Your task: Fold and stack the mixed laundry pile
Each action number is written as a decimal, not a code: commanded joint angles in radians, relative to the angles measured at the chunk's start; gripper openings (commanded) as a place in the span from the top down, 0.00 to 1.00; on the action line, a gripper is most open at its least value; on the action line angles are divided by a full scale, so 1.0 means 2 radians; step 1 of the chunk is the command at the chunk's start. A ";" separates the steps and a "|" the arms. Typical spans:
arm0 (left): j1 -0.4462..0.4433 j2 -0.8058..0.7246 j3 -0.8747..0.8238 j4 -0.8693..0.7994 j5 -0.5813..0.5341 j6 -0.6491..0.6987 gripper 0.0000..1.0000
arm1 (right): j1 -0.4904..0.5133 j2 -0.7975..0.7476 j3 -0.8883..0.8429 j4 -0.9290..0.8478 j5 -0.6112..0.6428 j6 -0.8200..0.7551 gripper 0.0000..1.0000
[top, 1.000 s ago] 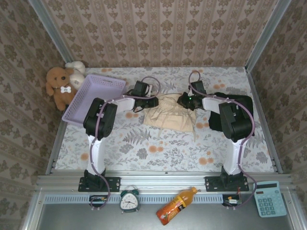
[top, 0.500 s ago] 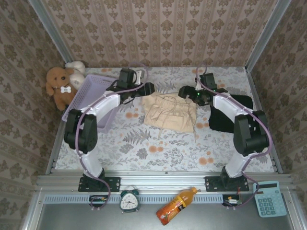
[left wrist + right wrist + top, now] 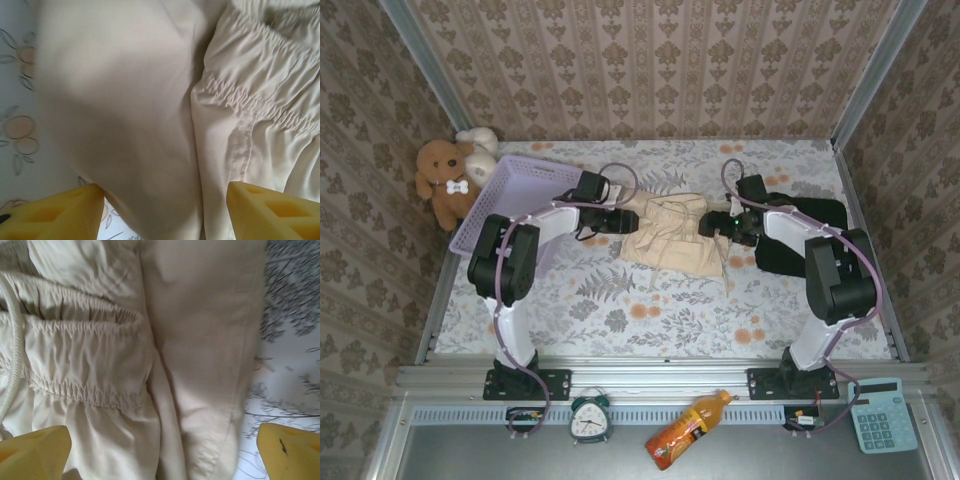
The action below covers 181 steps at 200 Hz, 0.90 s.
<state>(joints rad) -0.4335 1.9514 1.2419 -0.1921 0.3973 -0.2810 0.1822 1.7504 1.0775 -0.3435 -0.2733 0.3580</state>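
The cream-beige garment (image 3: 672, 238) lies folded on the floral tabletop, mid-table. Its gathered waistband (image 3: 260, 102) and drawstring (image 3: 14, 365) show in the wrist views. My left gripper (image 3: 623, 221) hovers at the garment's left edge, open. Its yellow fingertips (image 3: 55, 215) straddle smooth cream cloth without pinching it. My right gripper (image 3: 713, 226) hovers over the right edge, also open wide, with its fingertips (image 3: 290, 450) on either side of the cloth. The black garment (image 3: 817, 208) lies flat at the right, partly under my right arm.
A lavender mesh basket (image 3: 508, 205) stands at the left with plush teddy bears (image 3: 448, 178) behind it. Walls close in the back and both sides. On the front ledge sit a clock (image 3: 590, 418), an orange bottle (image 3: 685, 428) and a calculator (image 3: 882, 413).
Both grippers went from shut to open, letting go of the cream garment. They swung toward the back wall, then came back over the garment's left and right edges.
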 commanded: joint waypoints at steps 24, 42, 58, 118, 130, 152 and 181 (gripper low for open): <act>-0.026 0.020 0.016 0.007 0.016 0.024 0.34 | 0.017 0.033 0.005 0.022 -0.021 0.009 0.13; -0.029 0.029 0.021 0.006 0.018 0.024 0.39 | 0.017 0.044 0.008 0.023 -0.025 0.014 0.23; -0.030 0.032 0.024 0.006 0.026 0.022 0.57 | 0.017 0.046 0.011 0.023 -0.027 0.016 0.40; -0.061 0.008 0.060 -0.024 0.039 0.013 1.00 | 0.013 0.030 0.054 -0.018 -0.005 0.002 0.98; -0.072 0.006 0.075 -0.026 0.042 0.004 1.00 | 0.010 0.028 0.070 -0.039 -0.001 -0.004 1.00; -0.090 0.003 0.104 -0.021 0.042 -0.020 1.00 | -0.006 0.012 0.094 -0.077 0.007 -0.020 1.00; -0.115 0.008 0.153 -0.009 0.040 -0.048 1.00 | -0.041 -0.033 0.118 -0.132 0.023 -0.043 1.00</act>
<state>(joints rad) -0.6262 2.0075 1.4548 -0.2367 0.4397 -0.3119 0.1516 1.7924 1.2484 -0.4736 -0.2665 0.3317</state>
